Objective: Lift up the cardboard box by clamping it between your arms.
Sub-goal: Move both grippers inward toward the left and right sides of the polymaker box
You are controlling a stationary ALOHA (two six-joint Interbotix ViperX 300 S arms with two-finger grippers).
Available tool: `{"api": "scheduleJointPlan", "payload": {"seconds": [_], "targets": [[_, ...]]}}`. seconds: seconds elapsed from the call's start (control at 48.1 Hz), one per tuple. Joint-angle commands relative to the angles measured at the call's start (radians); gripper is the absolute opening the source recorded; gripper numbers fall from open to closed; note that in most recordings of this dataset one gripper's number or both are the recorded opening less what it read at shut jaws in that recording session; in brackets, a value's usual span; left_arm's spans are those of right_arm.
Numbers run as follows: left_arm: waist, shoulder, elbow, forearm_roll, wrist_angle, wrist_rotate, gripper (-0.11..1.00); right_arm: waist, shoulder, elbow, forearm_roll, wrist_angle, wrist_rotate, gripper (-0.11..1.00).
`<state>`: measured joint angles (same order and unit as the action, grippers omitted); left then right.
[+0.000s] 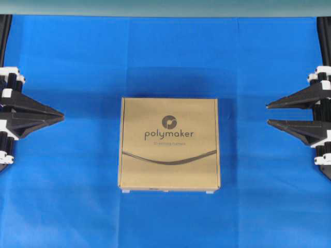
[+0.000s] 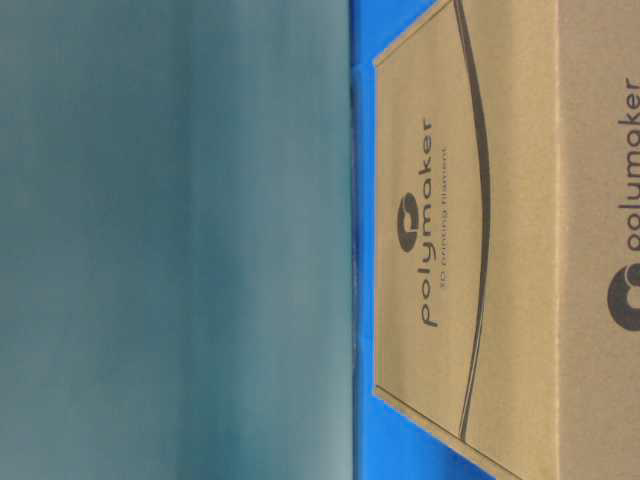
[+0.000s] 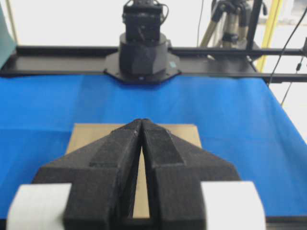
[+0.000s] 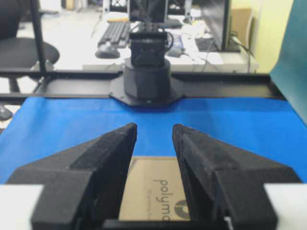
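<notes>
The cardboard box (image 1: 169, 143) lies flat, logo side up, at the middle of the blue-covered bench (image 1: 77, 206), about square to the bench edges. Both arms sit at the far sides, well apart from the box, nothing touched yet.

The left gripper (image 1: 61, 117) points inward at the box's left side; the left wrist view shows its fingers (image 3: 120, 153) clenched tip to tip, empty. The right gripper (image 1: 268, 114) mirrors it, but its fingers (image 4: 115, 148) stand released with a clear gap between the tips, also empty. The box top shows through that gap in the right wrist view.

Step in hand, as judged: the approach, before any clamp. To do it well, both arms should likely come in together, level and at matching height, so they meet the left and right box walls at about mid-length. Uneven arrival would probably shove the box sideways on the cloth or spin it. Contact low on the walls looks safer than near the top flap. The right fingers might be better closed first, so a single firm surface presses the wall; pointed tips could dent the cardboard. Squeeze should be firm before lifting, then both arms rise at the same rate, or the box may tilt and slip out.
</notes>
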<state>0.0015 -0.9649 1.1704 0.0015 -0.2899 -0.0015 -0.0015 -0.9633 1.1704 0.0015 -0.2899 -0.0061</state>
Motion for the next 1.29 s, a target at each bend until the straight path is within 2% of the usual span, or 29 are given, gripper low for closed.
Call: {"api": "scheduleJointPlan", "payload": {"seconds": [0.0,0.062,0.104,0.25,0.478,0.624,0.707,0.853,0.957,1.019,1.269], "targets": [[0.014,0.018,-0.012,0.017,0.021,-0.023,0.05,-0.005,0.015,-0.011,0.014,0.006,0.015,0.14],[0.015,0.026,-0.018,0.017,0.046,-0.044,0.05,-0.006,0.026,-0.020,0.048,0.074,0.018,0.15],[0.014,0.035,-0.021,0.017,0.060,-0.058,0.02,-0.006,0.035,-0.034,0.061,0.140,0.023,0.11],[0.014,0.060,-0.029,0.017,0.100,-0.078,0.00,-0.011,0.074,-0.083,0.064,0.376,0.028,0.03],[0.017,0.135,-0.052,0.018,0.213,-0.081,0.00,-0.012,0.186,-0.155,0.063,0.652,0.025,0.06],[0.023,0.166,-0.066,0.017,0.275,-0.081,0.03,-0.012,0.250,-0.179,0.061,0.724,0.020,0.16],[0.023,0.173,-0.066,0.018,0.290,-0.078,0.16,-0.011,0.279,-0.181,0.055,0.735,0.018,0.32],[0.023,0.209,-0.066,0.018,0.322,-0.072,0.60,-0.012,0.334,-0.183,0.048,0.758,0.023,0.75],[0.023,0.275,-0.066,0.018,0.359,-0.081,0.84,-0.014,0.379,-0.178,0.044,0.761,0.012,0.96],[0.025,0.319,-0.067,0.018,0.365,-0.080,0.89,-0.021,0.414,-0.176,0.043,0.756,0.009,1.00],[0.028,0.514,-0.089,0.018,0.325,-0.080,0.88,-0.025,0.538,-0.161,0.026,0.695,-0.009,1.00]]}}
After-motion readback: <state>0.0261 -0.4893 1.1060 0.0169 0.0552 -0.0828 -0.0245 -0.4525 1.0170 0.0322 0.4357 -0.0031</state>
